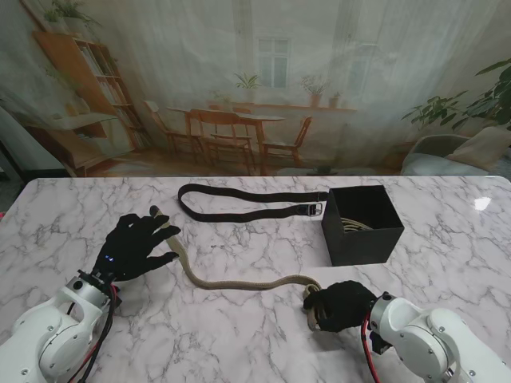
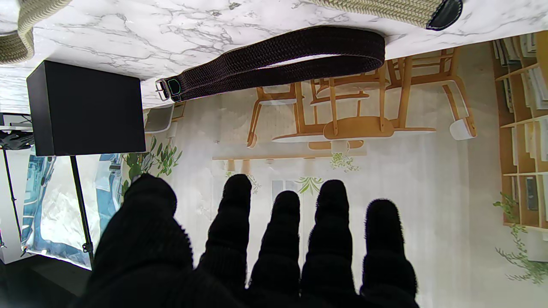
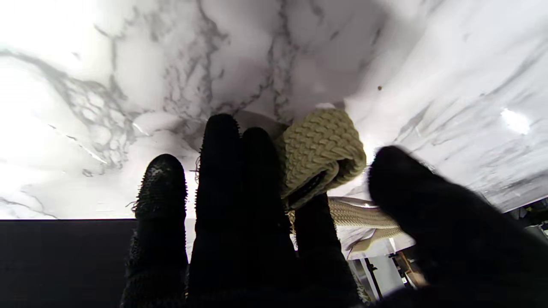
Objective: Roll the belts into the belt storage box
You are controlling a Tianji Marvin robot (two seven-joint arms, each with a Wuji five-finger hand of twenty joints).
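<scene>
- From the stand's camera, the black belt storage box (image 1: pixel 363 225) stands open-topped on the right half of the marble table (image 1: pixel 447 231), and a coil of tan belt (image 1: pixel 351 224) already lies inside against its left wall.
- A black braided belt (image 1: pixel 247 203) lies folded in a long flat loop beyond the middle of the table, its buckle end just beside the box's far left corner.
- A tan braided belt (image 1: pixel 239 282) snakes across the middle, from the left hand (image 1: pixel 137 246) to the right hand (image 1: pixel 339 306).
- The left hand is spread wide, fingers apart, over the belt's far tip; whether it presses the belt I cannot tell.
- The right hand, just nearer to me than the box, is closed around the belt's rolled end.
- Bare marble lies to the right of the box, and a broad strip along the near edge between the two arms.
- In the left wrist view, the left hand (image 2: pixel 257 256) shows five gloved fingers splayed with gaps between them, holding nothing; the box (image 2: pixel 87 109), the black belt (image 2: pixel 278 62) and the tip of the tan belt (image 2: pixel 385 10) lie beyond them.
- In the right wrist view, the right hand (image 3: pixel 265 214) grips a small tight roll of the tan belt (image 3: pixel 321 147) between thumb and fingers, against the marble (image 3: pixel 128 85); the box's dark wall (image 3: pixel 64 256) is close by.
</scene>
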